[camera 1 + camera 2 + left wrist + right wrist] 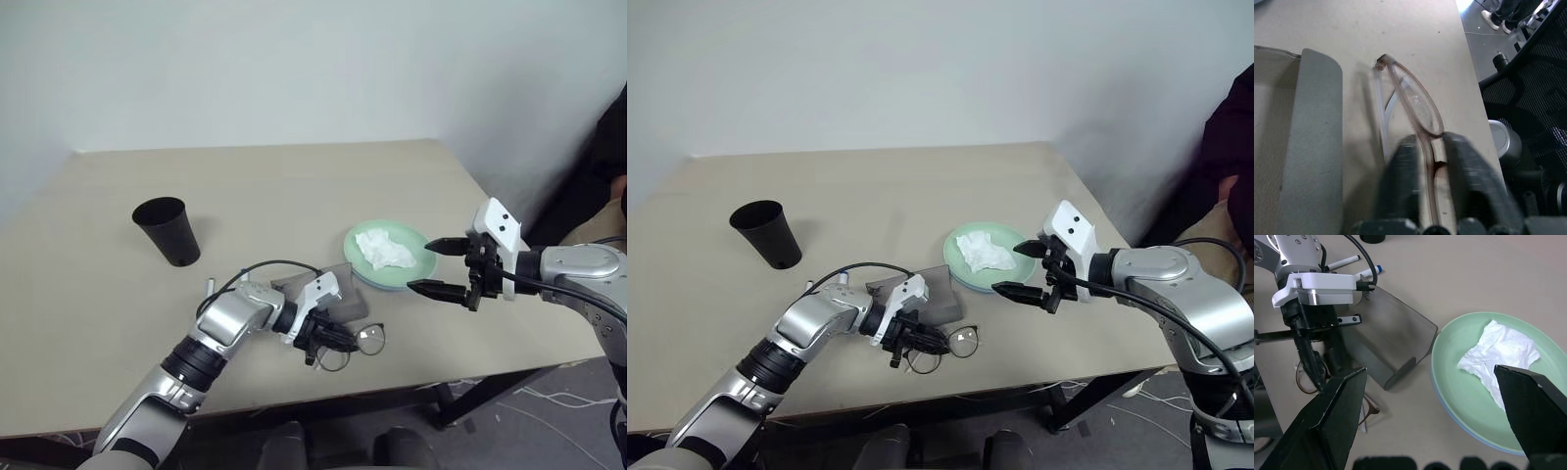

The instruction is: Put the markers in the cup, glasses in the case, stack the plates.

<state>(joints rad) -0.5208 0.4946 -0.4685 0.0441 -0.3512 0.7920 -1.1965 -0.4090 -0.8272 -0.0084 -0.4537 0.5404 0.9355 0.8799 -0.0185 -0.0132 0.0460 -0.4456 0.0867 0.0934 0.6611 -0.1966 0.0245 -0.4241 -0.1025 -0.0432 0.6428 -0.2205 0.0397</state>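
One gripper (pixel 328 343), left, is closing on glasses (pixel 1415 105) | case (pixel 1386 340) just beside it, lid open | right gripper (pixel 436 266) held wide, empty.

No readable text, label or number anywhere — every surface in view is plain.

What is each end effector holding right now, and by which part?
The left end effector is closing on the glasses, about to pinch the frame at the bridge between the lenses. The right end effector is open and holds nothing.
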